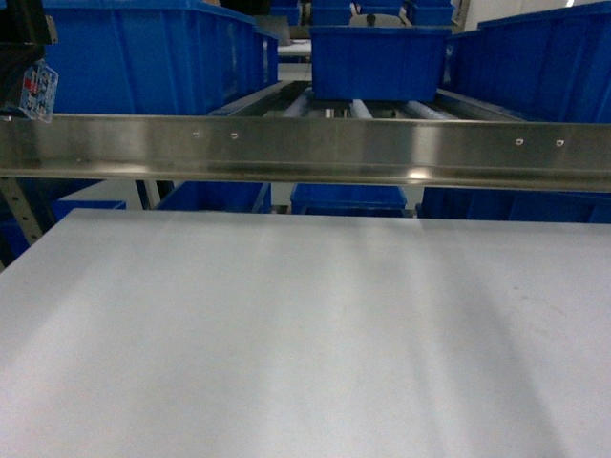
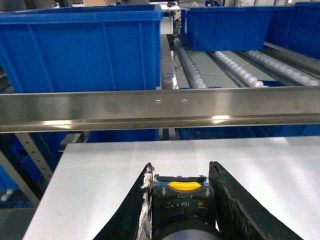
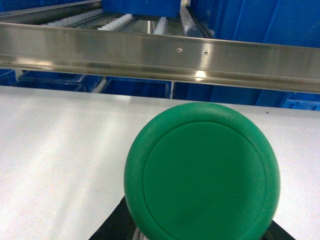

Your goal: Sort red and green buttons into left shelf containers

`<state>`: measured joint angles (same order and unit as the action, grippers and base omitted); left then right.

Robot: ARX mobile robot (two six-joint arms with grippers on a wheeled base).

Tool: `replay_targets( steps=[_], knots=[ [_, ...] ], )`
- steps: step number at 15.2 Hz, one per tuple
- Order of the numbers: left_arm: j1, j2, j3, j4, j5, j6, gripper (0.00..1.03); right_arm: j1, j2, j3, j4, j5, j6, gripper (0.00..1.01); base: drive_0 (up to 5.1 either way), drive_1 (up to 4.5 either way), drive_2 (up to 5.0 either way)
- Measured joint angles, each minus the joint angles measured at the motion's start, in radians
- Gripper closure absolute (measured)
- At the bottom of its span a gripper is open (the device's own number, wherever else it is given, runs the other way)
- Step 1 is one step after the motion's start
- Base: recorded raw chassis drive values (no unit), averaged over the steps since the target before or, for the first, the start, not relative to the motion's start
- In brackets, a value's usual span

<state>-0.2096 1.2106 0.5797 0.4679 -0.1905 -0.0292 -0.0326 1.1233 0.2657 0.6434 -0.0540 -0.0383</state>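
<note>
From the head camera I'm looking across a white table (image 1: 305,334) toward a steel rail (image 1: 305,148) running the full width, and neither arm is showing here. Behind the rail on the left a big blue bin (image 1: 143,57) is sitting on the shelf, another blue bin (image 1: 380,62) is standing farther back in the middle on the rollers, and more blue bins are lining the right side and the level below.

On the left wrist camera I'm seeing the left gripper (image 2: 182,200) hovering over the table's near edge, its two black fingers (image 2: 231,200) pressing in on either side of a button block (image 2: 181,197). The block is showing a yellow window and a "TOP" marking with arrows; I'm not seeing its cap from here, so I cannot tell its colour. Straight ahead past the rail, the big blue bin (image 2: 82,50) is filling the upper left, with white rollers (image 2: 192,70) running away to its right.

On the right wrist camera the green button (image 3: 201,172) is filling the lower middle, its round cap facing the lens. Only dark slivers of the right gripper's fingers (image 3: 116,227) are peeking out beneath the cap, so I'm reading them as holding it, above the white table with the rail beyond
</note>
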Motion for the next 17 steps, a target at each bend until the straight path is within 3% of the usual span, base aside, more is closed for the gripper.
replay_targets(
  steps=[17],
  knots=[
    [0.002, 0.0, 0.0, 0.001, -0.001, 0.0, 0.75, 0.0, 0.0, 0.0, 0.001, -0.002, 0.0, 0.75, -4.6, 2.38, 2.4]
  ],
)
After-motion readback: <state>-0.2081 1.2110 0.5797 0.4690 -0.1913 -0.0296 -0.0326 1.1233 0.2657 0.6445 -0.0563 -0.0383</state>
